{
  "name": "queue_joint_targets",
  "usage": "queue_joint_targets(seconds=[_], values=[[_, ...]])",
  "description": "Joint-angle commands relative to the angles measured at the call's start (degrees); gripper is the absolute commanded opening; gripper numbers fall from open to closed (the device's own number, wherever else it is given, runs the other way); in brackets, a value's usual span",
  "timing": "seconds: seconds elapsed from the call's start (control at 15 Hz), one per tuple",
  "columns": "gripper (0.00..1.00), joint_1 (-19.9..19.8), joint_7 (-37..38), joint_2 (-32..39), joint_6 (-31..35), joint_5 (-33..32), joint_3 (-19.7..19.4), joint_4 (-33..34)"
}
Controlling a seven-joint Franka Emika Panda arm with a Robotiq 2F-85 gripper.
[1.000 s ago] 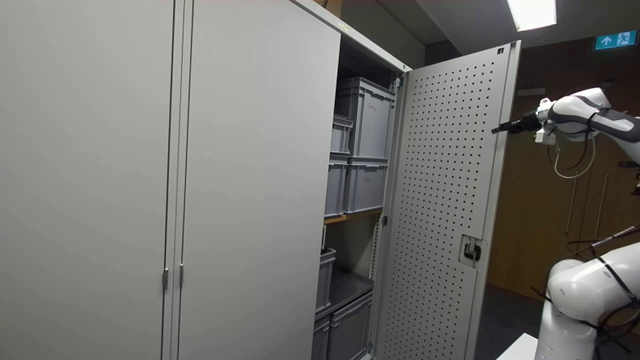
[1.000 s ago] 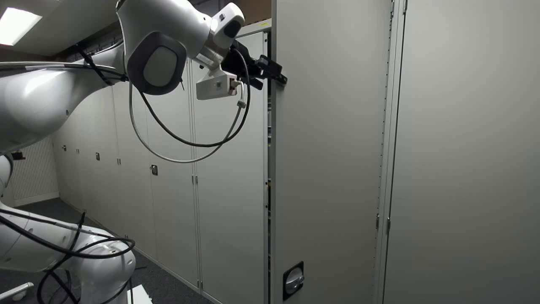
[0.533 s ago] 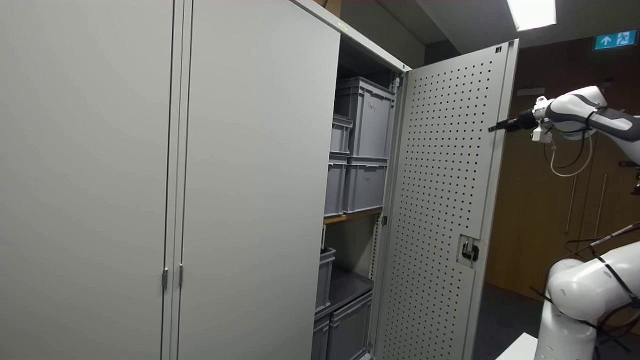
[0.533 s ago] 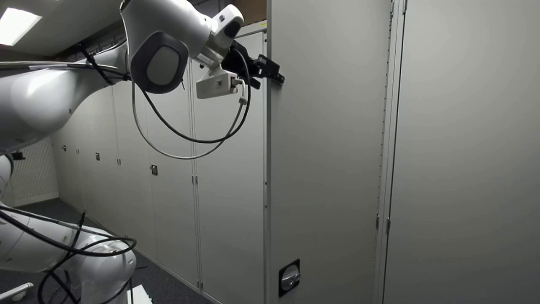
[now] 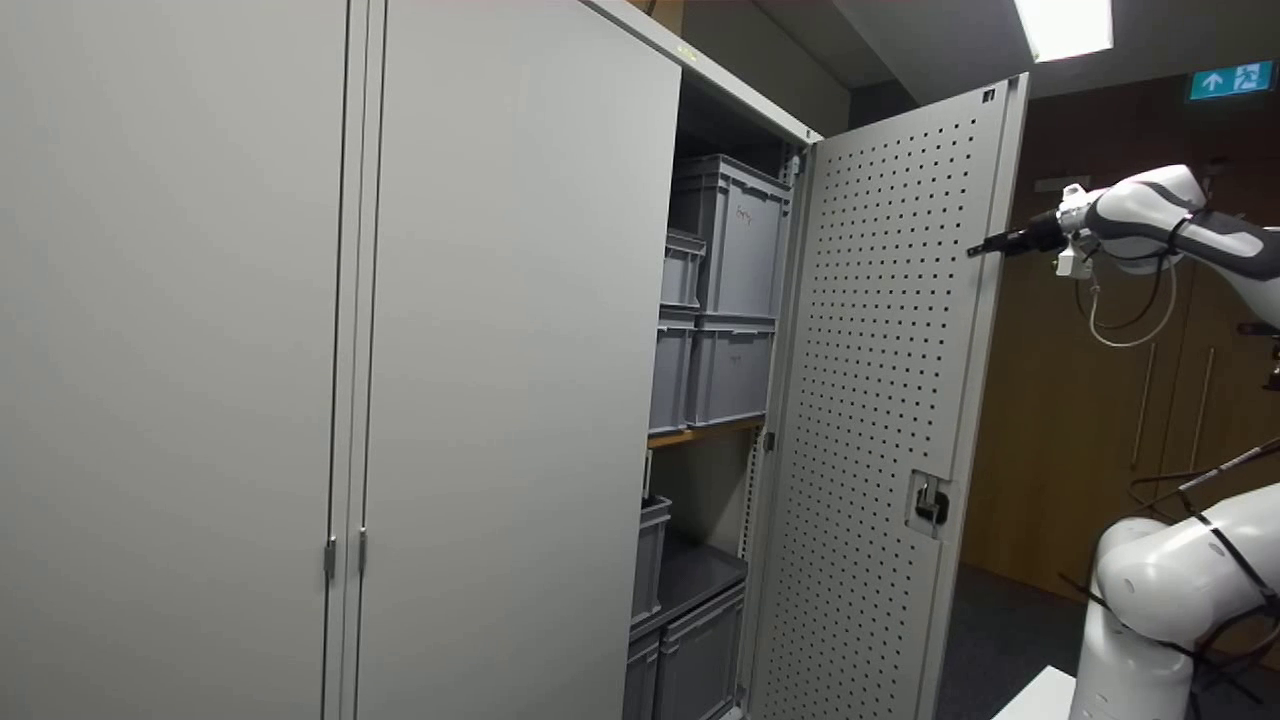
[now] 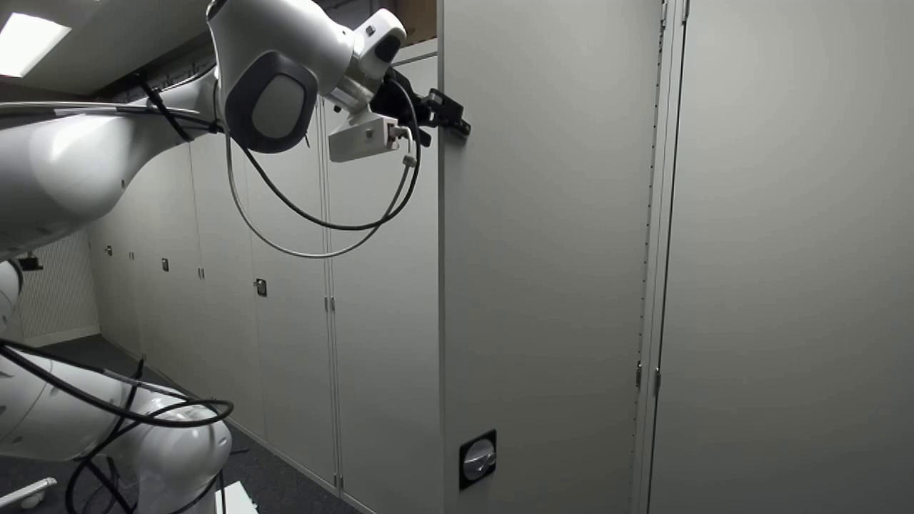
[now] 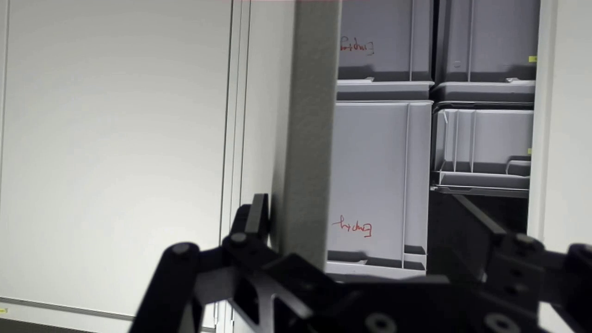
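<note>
A black two-fingered robot claw (image 7: 358, 195), spread wide and gripping nothing, straddles the free edge of a pale grey sheet-metal cabinet door with a perforated inner face (image 5: 880, 350), well above its round silver-and-black handle (image 6: 478, 459). One finger (image 7: 255, 215) lies just beside the outer face, though contact cannot be made out; its opposite stands well apart on the inner side, a stance that presumably lets a finger bear on the door without pinching it. The door stands open beside a plain shut door of the same grey metal (image 5: 520, 360), baring grey plastic crates (image 7: 374, 171), two marked "Empty" in red, apparently stacked to use the height. A white jointed robot arm (image 6: 71, 171) stands off from the metal, likely so that only the claw comes near it
</note>
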Motion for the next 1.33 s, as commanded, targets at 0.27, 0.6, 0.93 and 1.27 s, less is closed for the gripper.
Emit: queue_joint_targets(seconds=[0.27,0.6,0.93,1.27], values=[[1.0,2.4,-2.7,1.3,0.8,3.3,2.0,1.9],[1.0,3.5,-3.5,1.2,0.7,4.6,2.9,1.8],[1.0,4.6,-4.1,1.2,0.6,5.4,3.7,1.8],[1.0,5.7,-4.8,1.3,0.5,6.3,4.6,1.9]])
